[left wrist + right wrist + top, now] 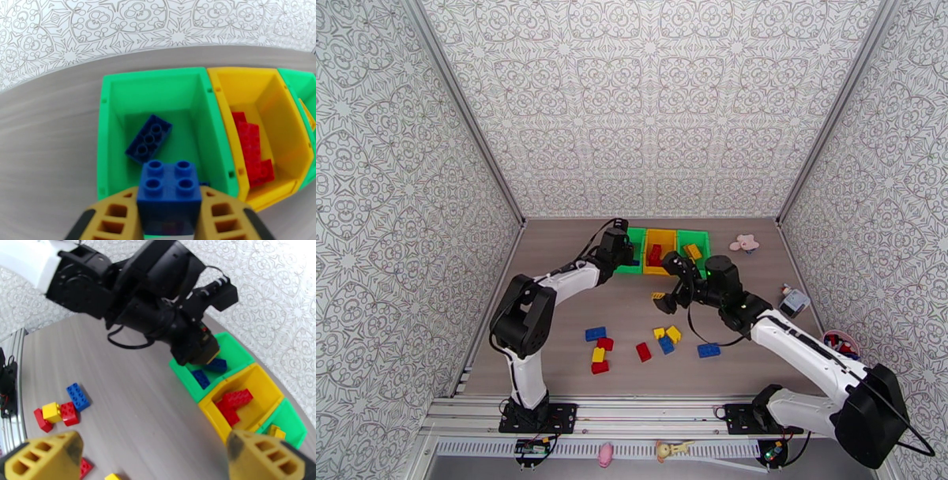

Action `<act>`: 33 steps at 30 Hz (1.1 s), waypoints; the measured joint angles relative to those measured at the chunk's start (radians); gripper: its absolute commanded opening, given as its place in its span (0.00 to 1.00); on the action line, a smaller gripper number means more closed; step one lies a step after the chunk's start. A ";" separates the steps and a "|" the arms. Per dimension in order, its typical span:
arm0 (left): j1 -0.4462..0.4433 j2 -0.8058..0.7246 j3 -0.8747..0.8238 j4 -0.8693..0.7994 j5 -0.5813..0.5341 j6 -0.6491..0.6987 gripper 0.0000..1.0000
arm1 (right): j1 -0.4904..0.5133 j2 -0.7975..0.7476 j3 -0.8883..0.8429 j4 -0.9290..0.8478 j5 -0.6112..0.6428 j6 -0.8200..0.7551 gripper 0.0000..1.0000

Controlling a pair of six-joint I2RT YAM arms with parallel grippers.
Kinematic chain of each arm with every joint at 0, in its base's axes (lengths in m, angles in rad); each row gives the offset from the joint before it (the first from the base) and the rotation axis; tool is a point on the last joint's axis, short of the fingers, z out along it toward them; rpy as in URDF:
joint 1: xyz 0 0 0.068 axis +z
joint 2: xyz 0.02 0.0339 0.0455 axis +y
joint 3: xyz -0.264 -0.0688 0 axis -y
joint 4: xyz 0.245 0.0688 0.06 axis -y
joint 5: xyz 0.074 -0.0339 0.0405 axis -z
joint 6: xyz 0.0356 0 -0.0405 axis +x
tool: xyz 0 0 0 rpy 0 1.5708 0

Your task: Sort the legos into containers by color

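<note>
My left gripper is shut on a blue two-by-two lego, held just above the near rim of the left green container. A darker blue lego lies inside that bin. Red legos lie in the yellow container, and yellow legos in the right green one. My right gripper hangs open and empty over the table in front of the bins, also visible from above. Several loose red, yellow and blue legos lie on the near table.
The left arm's wrist hangs over the left green bin. A pink flower-shaped toy lies right of the bins. A pink round cup and a small grey object sit by the right wall. A single blue lego lies left of my right forearm.
</note>
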 measured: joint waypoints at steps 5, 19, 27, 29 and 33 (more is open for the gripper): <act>0.005 0.030 0.025 -0.002 0.004 -0.003 0.43 | 0.002 -0.032 -0.002 -0.011 0.017 0.000 1.00; -0.044 -0.254 -0.158 -0.014 -0.041 -0.017 0.81 | 0.068 -0.023 -0.012 -0.056 -0.016 -0.052 1.00; -0.089 -0.522 -0.391 -0.032 -0.127 -0.079 1.00 | 0.145 0.078 0.031 -0.101 -0.060 -0.128 0.99; -0.090 -0.583 -0.446 -0.065 -0.150 -0.111 1.00 | 0.158 0.093 0.045 -0.113 -0.077 -0.152 1.00; -0.105 -0.680 -0.521 -0.167 -0.184 -0.196 1.00 | 0.171 0.111 0.072 -0.143 -0.103 -0.194 0.99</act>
